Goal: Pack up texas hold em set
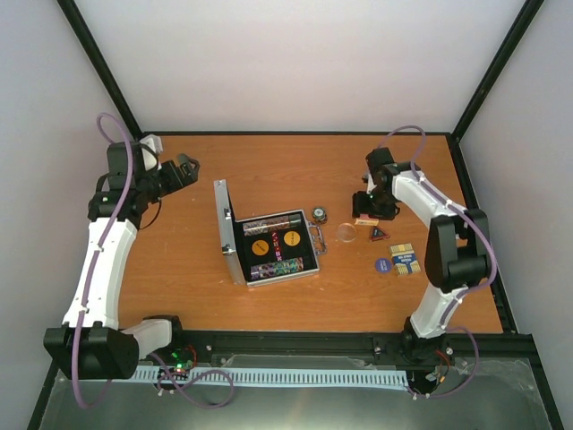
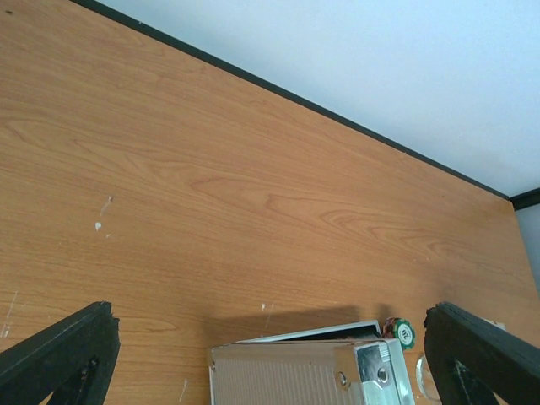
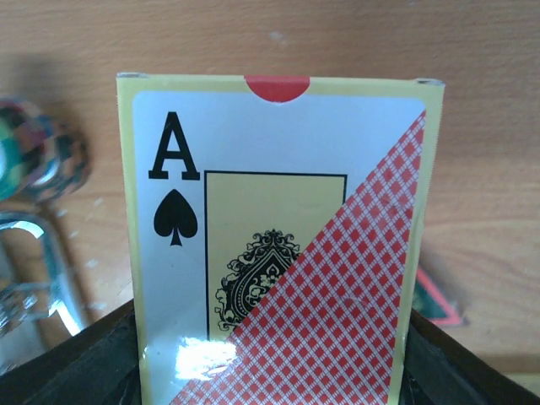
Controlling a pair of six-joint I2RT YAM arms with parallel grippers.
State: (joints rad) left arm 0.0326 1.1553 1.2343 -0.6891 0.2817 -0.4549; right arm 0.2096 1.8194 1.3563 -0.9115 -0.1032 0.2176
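Red card deck (image 3: 278,253) pinched upright in right end effector (image 1: 369,213), right of open silver case (image 1: 269,244). Ace-of-spades face, red checked corner. Left end effector (image 1: 183,168) gaping wide, empty, left of case.

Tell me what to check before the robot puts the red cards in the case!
1. Grip: the right tool has the red card deck upright between its fingers: ok.
2. Lid: the aluminium case is open, with its lid standing up: ok.
3. Room inside for the deck: cannot tell, because chips and round yellow pieces already fill much of the lining.
4. Clear way to the case: probably not ok. A chip stack stands right beside the case on the deck's side, so go over it.
5. Left tool: open and parked away from the case, on its far side: ok.
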